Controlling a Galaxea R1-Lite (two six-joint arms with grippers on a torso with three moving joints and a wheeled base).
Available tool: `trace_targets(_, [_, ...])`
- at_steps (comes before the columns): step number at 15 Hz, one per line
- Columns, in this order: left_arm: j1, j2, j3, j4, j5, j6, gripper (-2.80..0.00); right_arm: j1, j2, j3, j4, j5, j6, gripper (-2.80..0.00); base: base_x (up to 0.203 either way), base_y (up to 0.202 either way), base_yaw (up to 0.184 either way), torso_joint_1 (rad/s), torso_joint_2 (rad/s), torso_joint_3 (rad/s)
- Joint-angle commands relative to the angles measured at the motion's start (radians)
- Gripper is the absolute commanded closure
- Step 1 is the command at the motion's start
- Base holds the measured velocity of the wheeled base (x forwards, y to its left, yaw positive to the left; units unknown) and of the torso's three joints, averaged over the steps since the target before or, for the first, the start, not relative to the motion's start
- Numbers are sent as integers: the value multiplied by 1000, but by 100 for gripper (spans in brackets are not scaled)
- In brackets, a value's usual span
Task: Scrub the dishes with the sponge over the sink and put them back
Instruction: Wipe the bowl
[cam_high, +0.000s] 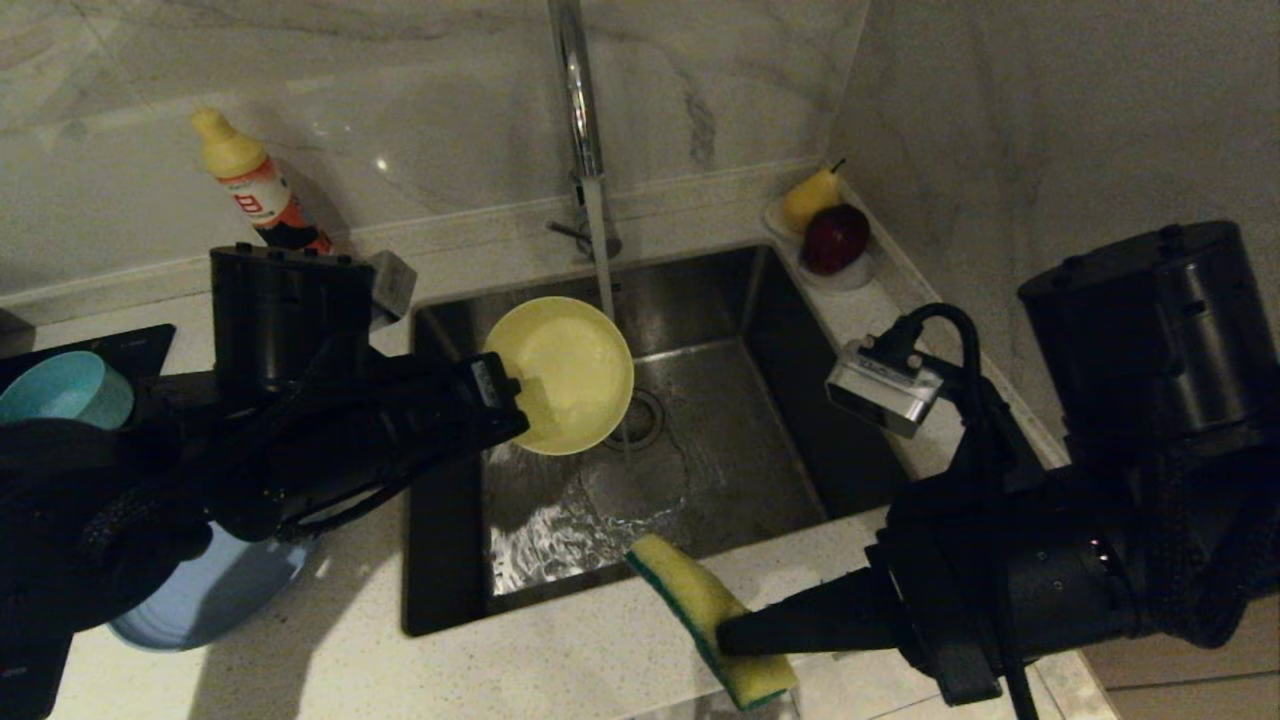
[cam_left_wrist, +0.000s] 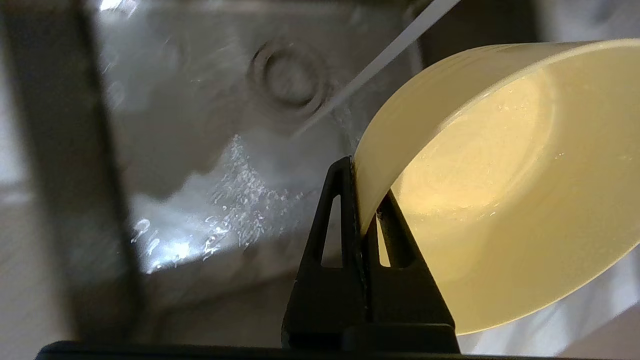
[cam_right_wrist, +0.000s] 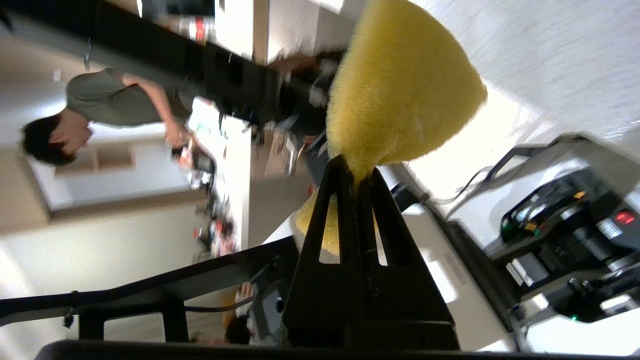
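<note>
My left gripper (cam_high: 515, 400) is pinched on the yellow bowl's (cam_high: 565, 372) rim, held tilted over the sink (cam_high: 720, 460) beside the running stream (cam_high: 598, 240). My right gripper (cam_high: 725, 632) is clamped on the sponge (cam_high: 705, 615) by one edge, over the front counter. Risks as I see them: a thin, wet rim grip could let the bowl pivot or slip under scrubbing; the sponge could fold or peel out.

Dim warm light is glaring off the wet rectangular stainless-steel sink (cam_high: 720, 440); both wrist views' backgrounds are smearing with blur.
</note>
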Motion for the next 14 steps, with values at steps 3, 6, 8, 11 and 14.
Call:
trace_targets(3, [-45, 73, -11, -94, 17, 3, 0, 93, 58, -58, 31, -49, -2, 0, 0, 0, 0, 0, 0, 0])
trace_targets(6, [-48, 145, -42, -133, 76, 2, 0, 105, 116, -101, 80, -76, -11, 0, 0, 0, 0, 0, 0, 0])
trace_targets(8, [-50, 175, -53, -189, 122, 6, 0, 104, 126, -113, 71, -110, -16, 0, 0, 0, 0, 0, 0, 0])
trace_targets(11, [-52, 218, -101, -198, 153, 12, 0, 100, 139, -128, 47, -113, -16, 0, 0, 0, 0, 0, 0, 0])
trace_targets(14, [-78, 264, -124, -255, 229, 25, 0, 79, 162, -134, 5, -112, -14, 0, 0, 0, 0, 0, 0, 0])
